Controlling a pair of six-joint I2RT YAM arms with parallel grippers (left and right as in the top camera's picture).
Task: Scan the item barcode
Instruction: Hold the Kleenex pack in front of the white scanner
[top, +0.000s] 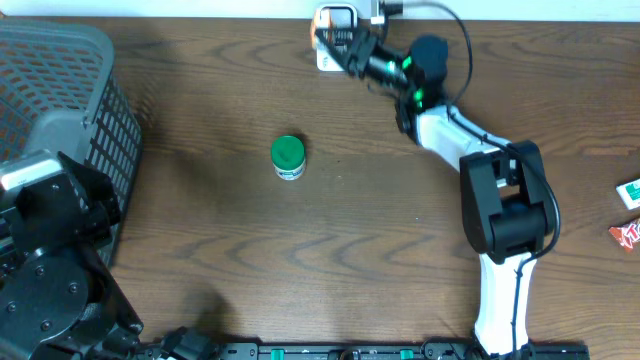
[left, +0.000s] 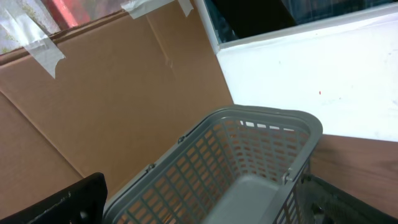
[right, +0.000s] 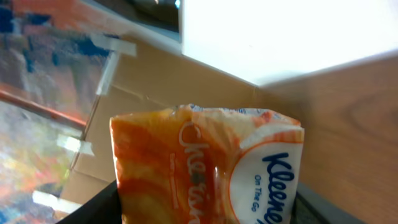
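The right gripper (top: 340, 46), partly closed around the orange plastic Kleenex tissue pack (right: 205, 168), holds it just beside the white cabled scanner (top: 338, 16).

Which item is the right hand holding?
The orange Kleenex tissue pack, in the right hand at the far edge; the green-lidded jar, white packet and red packet lie untouched.

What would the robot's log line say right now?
right end effector: shut on orange plastic Kleenex tissue pack | left end effector: open, facing grey plastic basket | green-lidded white jar: upright, untouched
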